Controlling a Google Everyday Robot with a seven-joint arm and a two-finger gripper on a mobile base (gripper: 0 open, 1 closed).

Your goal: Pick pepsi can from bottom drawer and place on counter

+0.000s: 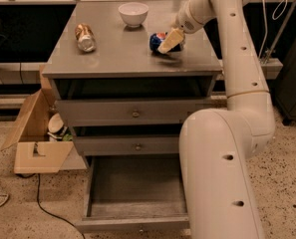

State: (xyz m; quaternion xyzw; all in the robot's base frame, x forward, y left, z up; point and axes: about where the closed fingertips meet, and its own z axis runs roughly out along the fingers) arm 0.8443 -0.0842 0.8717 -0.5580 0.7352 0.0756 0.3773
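Observation:
The pepsi can [157, 40] is blue with a round logo and lies on the right part of the grey counter [122, 54]. My gripper [168, 41] is at the can, with a pale finger across its front. The can casts a small shadow on the counter right beneath it. The bottom drawer [137, 193] stands pulled out below the two upper drawers, and its tray holds nothing.
A brownish-gold and silver can [84, 36] lies on the counter's left. A white bowl [133, 13] stands at the counter's back. An open cardboard box [35, 136] sits on the floor to the cabinet's left. My arm's large white body [222, 173] covers the drawers' right side.

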